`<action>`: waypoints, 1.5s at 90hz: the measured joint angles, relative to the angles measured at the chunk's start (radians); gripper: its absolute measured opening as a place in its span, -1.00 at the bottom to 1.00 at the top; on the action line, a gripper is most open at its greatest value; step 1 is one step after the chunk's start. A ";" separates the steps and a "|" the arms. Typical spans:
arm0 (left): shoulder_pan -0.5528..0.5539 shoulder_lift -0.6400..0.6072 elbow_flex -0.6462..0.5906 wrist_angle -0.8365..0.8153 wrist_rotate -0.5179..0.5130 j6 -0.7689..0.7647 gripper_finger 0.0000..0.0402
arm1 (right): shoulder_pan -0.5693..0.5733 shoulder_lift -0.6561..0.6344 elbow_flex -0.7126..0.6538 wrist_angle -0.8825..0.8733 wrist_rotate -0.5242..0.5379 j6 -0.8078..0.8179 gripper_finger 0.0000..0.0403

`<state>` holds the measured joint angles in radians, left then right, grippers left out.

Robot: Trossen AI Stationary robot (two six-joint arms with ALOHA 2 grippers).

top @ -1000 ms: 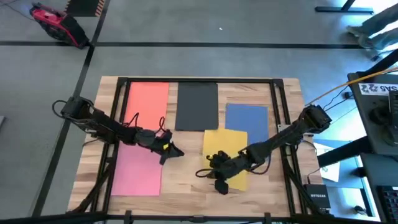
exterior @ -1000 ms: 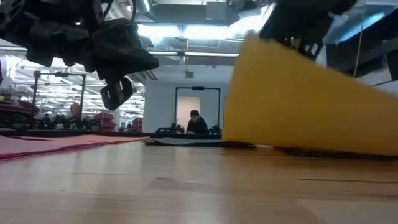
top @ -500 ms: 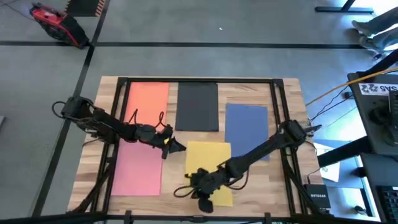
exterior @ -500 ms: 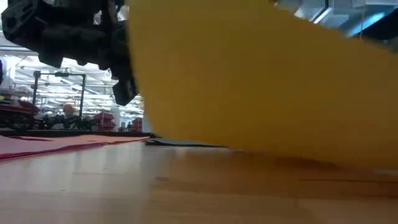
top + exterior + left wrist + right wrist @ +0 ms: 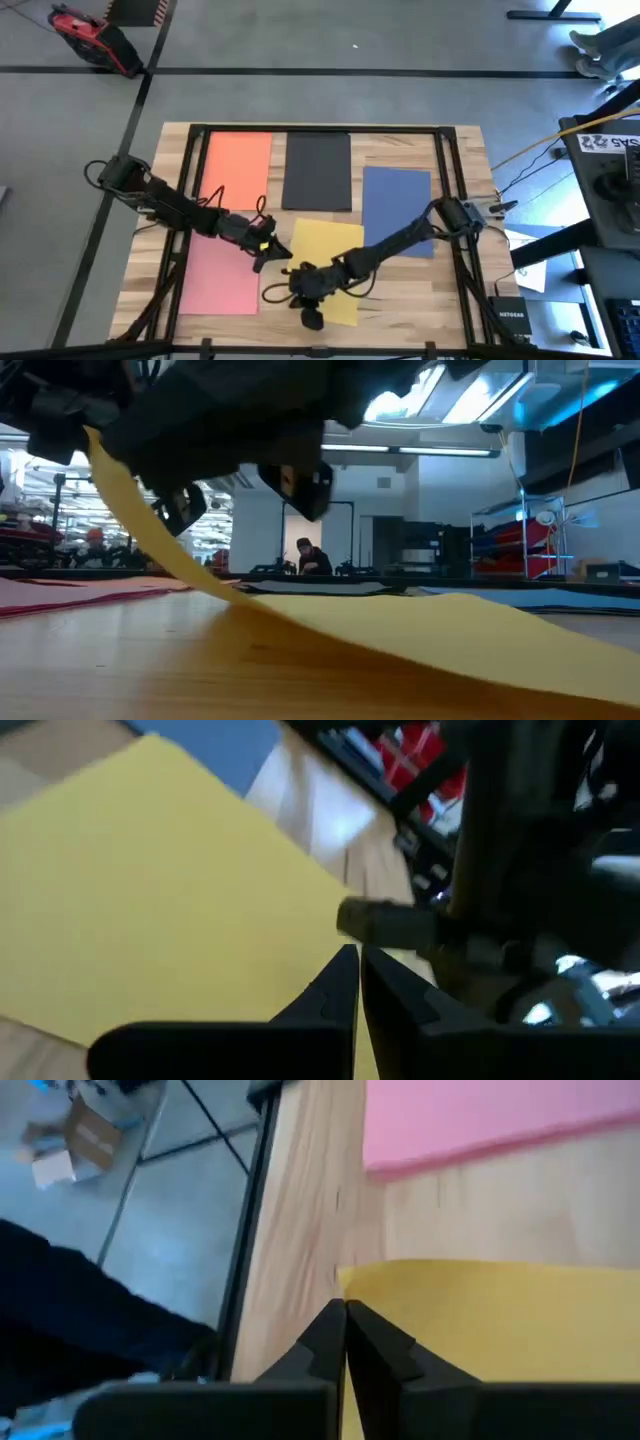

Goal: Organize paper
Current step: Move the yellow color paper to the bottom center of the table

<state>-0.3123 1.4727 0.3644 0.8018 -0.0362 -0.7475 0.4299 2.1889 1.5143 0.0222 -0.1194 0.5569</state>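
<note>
A: Since a second ago, what has shifted?

B: Starting at the frame's left, the left hand [image 5: 262,256] hovers beside the flat pink paper sheet [image 5: 222,275], its fingers pressed together on nothing, about where it was. The right hand [image 5: 303,295] has dragged the thin yellow paper sheet [image 5: 330,250] leftward across the wooden counter [image 5: 400,300], from beside the matte blue paper sheet [image 5: 398,205] to lower centre. It pinches the sheet's near edge, which rides up off the wood.

A: And for the task?

B: I judge the yellow sheet is being brought under the black paper sheet [image 5: 318,170], near the orange paper sheet [image 5: 237,165], but it is not yet laid flat.

A: Any writing?

B: A sign with printed lettering at upper right, and white lettering on a black box [image 5: 508,320] at lower right, too small to read.
</note>
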 joint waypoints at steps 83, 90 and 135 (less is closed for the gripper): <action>-0.008 0.041 0.000 -0.332 -0.051 0.044 -1.00 | -0.058 0.010 -0.002 0.033 -0.057 -0.068 -1.00; -0.008 0.063 0.000 -0.330 -0.055 0.047 -1.00 | -0.058 0.010 -0.002 0.033 -0.048 -0.069 -1.00; -0.008 0.162 0.004 -0.295 -0.076 0.076 -1.00 | -0.057 0.010 0.012 0.029 -0.027 -0.038 -0.89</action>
<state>-0.3199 1.6344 0.3683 0.5067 -0.1127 -0.6716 0.3729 2.1986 1.5262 0.0515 -0.1463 0.5188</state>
